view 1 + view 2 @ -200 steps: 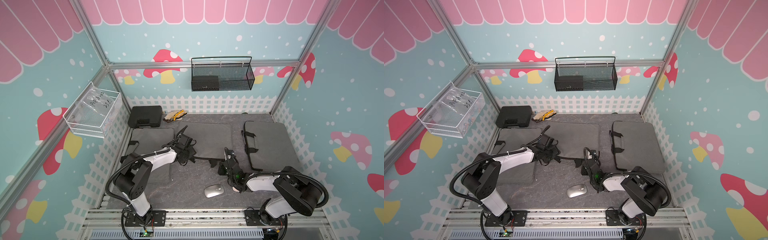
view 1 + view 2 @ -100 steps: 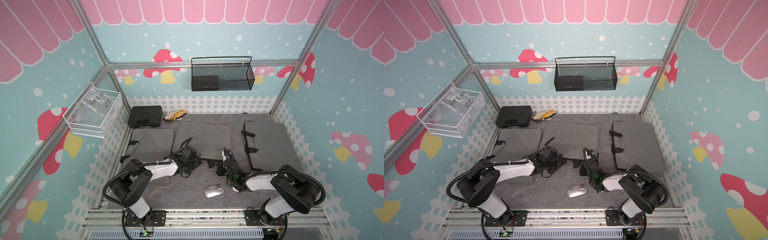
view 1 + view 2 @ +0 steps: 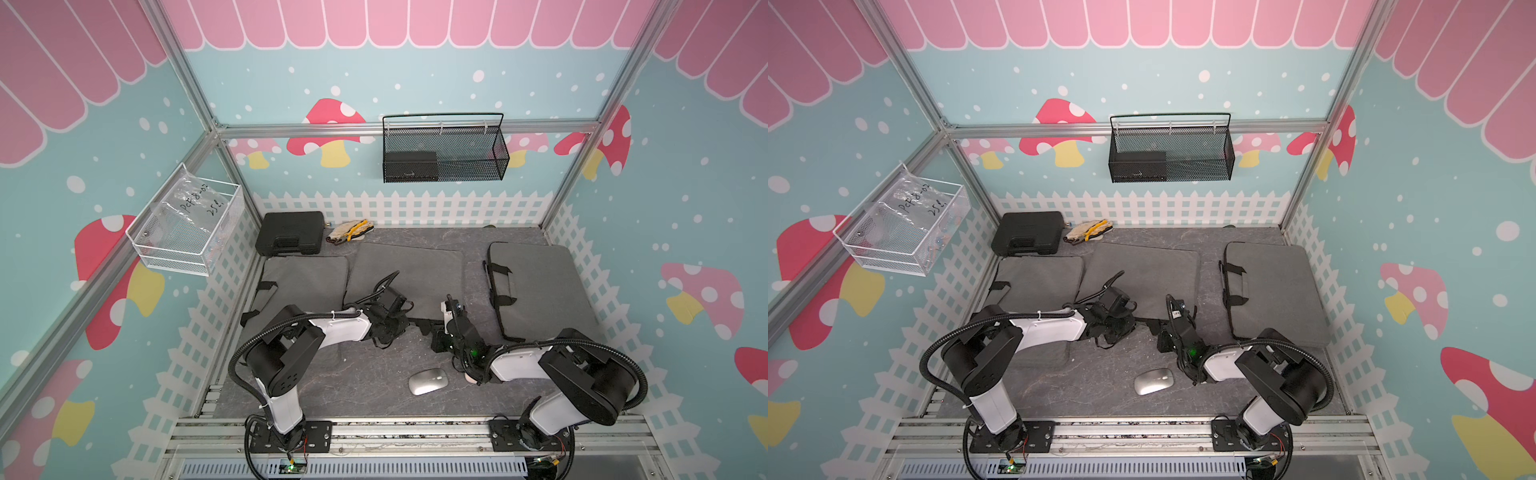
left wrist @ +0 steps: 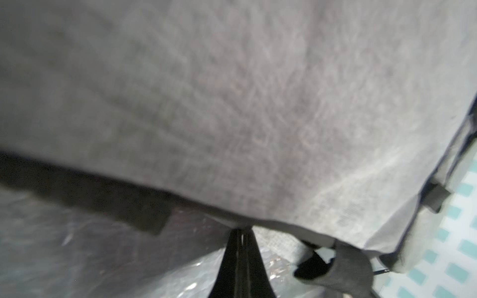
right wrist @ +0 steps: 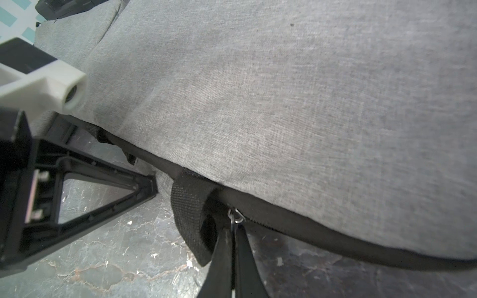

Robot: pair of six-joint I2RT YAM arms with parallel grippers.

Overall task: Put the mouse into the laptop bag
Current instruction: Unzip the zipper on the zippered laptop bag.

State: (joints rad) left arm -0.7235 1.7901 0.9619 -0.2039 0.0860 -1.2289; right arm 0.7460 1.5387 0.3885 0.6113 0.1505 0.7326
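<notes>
The silver mouse (image 3: 426, 381) (image 3: 1153, 381) lies on the dark mat near the front, in both top views. The middle grey laptop bag (image 3: 407, 274) (image 3: 1142, 270) lies flat behind it. My left gripper (image 3: 409, 321) (image 4: 241, 232) is shut, pinching the bag's front edge (image 4: 271, 222). My right gripper (image 3: 434, 331) (image 5: 234, 228) is shut on the metal zipper pull (image 5: 236, 218), beside the black handle strap (image 5: 188, 206). The left gripper's fingertip (image 5: 152, 185) shows in the right wrist view, touching the same edge. The mouse sits just in front of the right arm.
Two more grey bags lie on the left (image 3: 303, 282) and on the right (image 3: 540, 282). A black case (image 3: 291, 237) and gloves (image 3: 349, 230) sit at the back. A black mesh basket (image 3: 444, 149) and a white wire basket (image 3: 187, 228) hang on the walls.
My left gripper has swung right and forward from the bag's left side to its front edge and has shut there. The right gripper and the mouse have not moved.
</notes>
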